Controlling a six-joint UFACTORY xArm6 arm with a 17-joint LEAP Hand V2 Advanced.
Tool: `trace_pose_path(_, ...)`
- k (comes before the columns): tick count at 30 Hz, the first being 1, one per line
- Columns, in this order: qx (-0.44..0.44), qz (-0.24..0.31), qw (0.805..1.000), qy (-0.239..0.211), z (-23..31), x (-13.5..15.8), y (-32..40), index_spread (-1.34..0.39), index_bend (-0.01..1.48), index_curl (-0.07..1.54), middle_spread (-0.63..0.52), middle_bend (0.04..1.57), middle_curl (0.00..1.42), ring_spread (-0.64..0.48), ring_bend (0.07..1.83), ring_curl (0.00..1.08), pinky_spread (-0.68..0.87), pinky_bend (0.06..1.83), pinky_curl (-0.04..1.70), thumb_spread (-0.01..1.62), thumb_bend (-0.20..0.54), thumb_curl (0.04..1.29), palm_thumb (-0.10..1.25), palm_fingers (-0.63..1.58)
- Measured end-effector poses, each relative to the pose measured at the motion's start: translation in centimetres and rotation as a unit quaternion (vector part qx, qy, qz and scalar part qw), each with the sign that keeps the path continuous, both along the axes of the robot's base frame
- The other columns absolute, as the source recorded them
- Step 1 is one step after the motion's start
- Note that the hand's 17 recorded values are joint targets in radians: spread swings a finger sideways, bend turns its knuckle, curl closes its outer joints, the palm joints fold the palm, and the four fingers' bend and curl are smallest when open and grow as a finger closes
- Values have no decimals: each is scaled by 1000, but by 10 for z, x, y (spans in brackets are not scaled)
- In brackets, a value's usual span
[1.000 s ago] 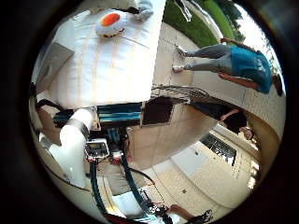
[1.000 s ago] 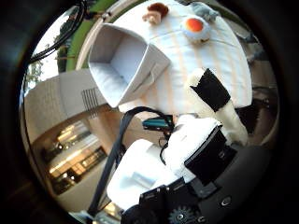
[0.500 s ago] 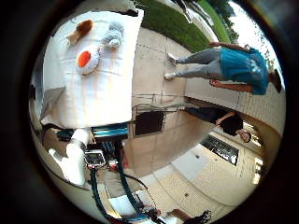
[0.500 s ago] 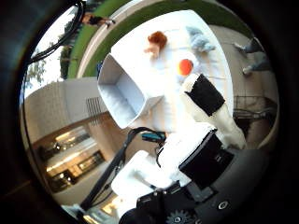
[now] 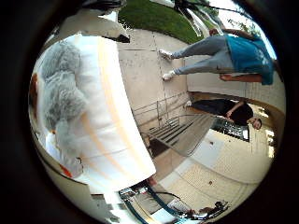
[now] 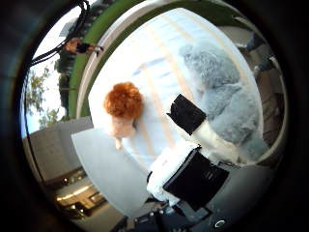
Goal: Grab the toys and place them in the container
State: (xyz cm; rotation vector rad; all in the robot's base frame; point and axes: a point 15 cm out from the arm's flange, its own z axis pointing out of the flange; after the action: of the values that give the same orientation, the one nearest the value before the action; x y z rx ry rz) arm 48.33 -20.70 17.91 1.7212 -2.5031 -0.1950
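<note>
Grey plush fills much of both palm views: the grey stuffed toy (image 6: 227,101) lies on the striped table (image 6: 159,63) close under the palm, so it looks like the pick in hand. Beside the grey toy, towards the container, lies a second toy with an orange fuzzy head (image 6: 123,101); it touches or slightly overlaps the rim of the pale container (image 6: 104,169), though which of the two I cannot tell. The robot hand (image 6: 193,145) shows a black-tipped white finger reaching out straight over the bare striped cloth between the two toys; nothing is curled round anything, so the robot hand reads as spread and empty.

Several things could go wrong from here. The grey toy is soft and bulky, so fingers closing on loose fur alone may pinch only the pile and let the body slip free on the lift. It also lies near the table edge in the little finger side view, so a sideways push from a straight finger could roll it off onto the paving. A wide sweep might also knock the orange-headed toy.
</note>
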Motion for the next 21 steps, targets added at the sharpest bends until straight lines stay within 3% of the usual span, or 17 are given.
trace_pose_path(7,16,8,999,39,-22,-11,12,-28,148,163,24,389,408,287,838,418,487,1051,268,1196,-23,298,461,839)
trace_pose_path(8,18,9,999,44,-22,-13,14,-91,186,162,0,506,446,240,881,425,467,1107,279,1189,3,311,515,1141)
trace_pose_path(9,19,10,999,48,-23,-15,15,-128,217,167,-2,603,477,217,918,432,449,1097,273,1185,13,319,551,1306)
trace_pose_path(11,20,11,998,50,-17,-18,15,-196,264,187,-38,793,574,154,1096,523,421,1126,319,1172,70,372,713,1216)
trace_pose_path(15,17,9,999,38,-1,-18,12,-321,353,196,-84,993,697,56,1239,624,361,1254,393,1140,106,444,878,1117)
trace_pose_path(21,30,7,997,65,34,-48,18,-495,573,242,-127,1128,817,-31,1323,707,265,1416,504,1130,72,523,935,1021)
